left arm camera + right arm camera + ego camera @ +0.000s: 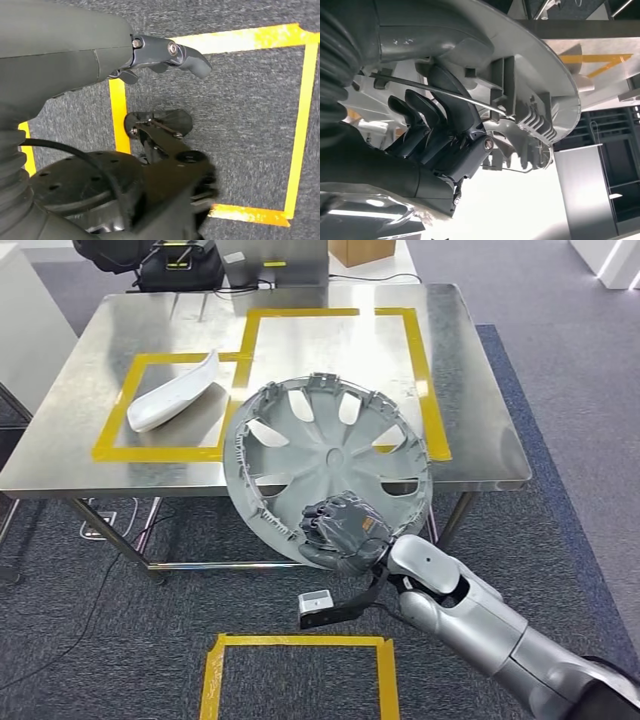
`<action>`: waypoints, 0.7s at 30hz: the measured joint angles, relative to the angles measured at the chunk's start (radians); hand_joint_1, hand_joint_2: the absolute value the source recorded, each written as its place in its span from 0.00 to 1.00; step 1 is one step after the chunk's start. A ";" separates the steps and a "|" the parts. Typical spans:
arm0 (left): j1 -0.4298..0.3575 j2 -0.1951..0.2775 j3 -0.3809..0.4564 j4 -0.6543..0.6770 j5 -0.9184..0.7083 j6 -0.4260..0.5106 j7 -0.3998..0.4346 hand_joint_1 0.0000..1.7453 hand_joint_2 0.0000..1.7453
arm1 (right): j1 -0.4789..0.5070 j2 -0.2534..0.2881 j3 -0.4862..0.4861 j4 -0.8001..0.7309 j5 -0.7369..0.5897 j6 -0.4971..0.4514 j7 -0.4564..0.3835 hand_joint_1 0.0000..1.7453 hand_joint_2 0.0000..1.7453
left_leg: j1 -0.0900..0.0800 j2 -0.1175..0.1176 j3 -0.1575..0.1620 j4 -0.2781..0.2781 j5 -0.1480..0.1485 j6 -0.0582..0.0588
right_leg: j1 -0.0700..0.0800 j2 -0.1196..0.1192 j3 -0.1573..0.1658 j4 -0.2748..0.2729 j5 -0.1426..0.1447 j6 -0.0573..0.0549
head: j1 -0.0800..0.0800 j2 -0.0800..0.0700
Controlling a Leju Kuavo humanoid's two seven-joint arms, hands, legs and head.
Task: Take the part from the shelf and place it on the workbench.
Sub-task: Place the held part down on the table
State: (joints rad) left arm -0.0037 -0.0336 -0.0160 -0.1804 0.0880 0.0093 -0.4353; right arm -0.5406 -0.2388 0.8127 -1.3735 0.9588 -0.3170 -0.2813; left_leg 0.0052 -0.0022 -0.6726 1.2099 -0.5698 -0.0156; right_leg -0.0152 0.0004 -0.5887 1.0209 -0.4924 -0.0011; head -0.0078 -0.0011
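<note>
The part is a grey hubcap [326, 462] with spoke openings, its inner side up. My right hand [343, 532] grips its near rim and holds it tilted over the front edge of the steel workbench [483, 440]. In the right wrist view my dark fingers [433, 125] curl round the hubcap's ribbed rim [531, 120]. The far half of the hubcap hangs above the workbench, near the large yellow-taped rectangle [423, 370]. My left hand [166, 55] hangs over the grey carpet with nothing in it, its fingers apart.
A white curved part [173, 392] lies inside the left yellow-taped rectangle [113, 420] on the workbench. Dark bags and a cardboard box stand beyond the far edge. On the carpet a yellow tape square [302, 665] marks the floor before the workbench.
</note>
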 joint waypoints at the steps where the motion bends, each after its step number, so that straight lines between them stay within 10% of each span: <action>1: 0.001 0.000 0.000 0.000 0.000 0.000 0.000 0.00 1.00 | 0.000 0.000 0.000 0.001 0.000 0.001 -0.001 1.00 1.00 | 0.001 0.000 -0.034 0.056 -0.014 -0.002 | 0.001 0.001 0.003 0.000 -0.003 -0.002 | 0.000 0.000; 3: 0.003 0.000 0.000 0.000 0.000 -0.002 0.000 0.00 1.00 | 0.001 0.000 0.001 0.002 0.000 0.001 -0.001 1.00 1.00 | 0.002 0.000 -0.063 0.085 0.006 -0.001 | 0.002 0.004 0.011 0.000 -0.012 -0.003 | 0.000 0.000; 7: 0.003 0.001 0.000 0.000 0.001 -0.005 -0.001 0.00 1.00 | -0.002 0.000 0.001 0.003 -0.003 0.002 -0.002 1.00 1.00 | -0.005 0.000 0.020 -0.124 0.128 0.023 | 0.005 0.007 0.036 0.000 -0.033 0.006 | 0.000 0.000; 12: 0.004 0.001 0.000 0.000 0.000 -0.008 -0.005 0.00 1.00 | -0.009 0.000 0.001 0.004 -0.005 0.003 -0.005 1.00 1.00 | -0.006 0.000 0.062 -0.193 0.107 0.044 | 0.005 0.007 0.032 0.014 -0.040 0.034 | 0.002 0.000; 17: 0.004 0.001 0.001 0.000 0.000 -0.011 -0.010 0.00 1.00 | -0.009 0.000 0.001 0.008 -0.006 0.004 -0.007 1.00 1.00 | -0.003 -0.001 0.095 -0.200 0.085 0.057 | 0.004 0.006 -0.128 0.262 -0.122 0.043 | 0.006 0.000; 21: 0.008 -0.001 0.001 0.000 0.000 -0.014 -0.011 0.00 1.00 | -0.005 -0.001 0.001 0.011 -0.007 0.005 -0.008 1.00 1.00 | 0.001 -0.003 0.147 -0.200 0.045 0.046 | 0.000 0.001 -0.117 0.126 0.008 0.048 | 0.007 0.000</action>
State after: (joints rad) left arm 0.0047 -0.0347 -0.0149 -0.1803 0.0875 -0.0044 -0.4462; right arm -0.5455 -0.2396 0.8139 -1.3629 0.9523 -0.3118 -0.2890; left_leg 0.0059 -0.0052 -0.5258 1.0102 -0.5248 0.0309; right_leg -0.0147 0.0014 -0.7059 1.1466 -0.4840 0.0470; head -0.0010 -0.0012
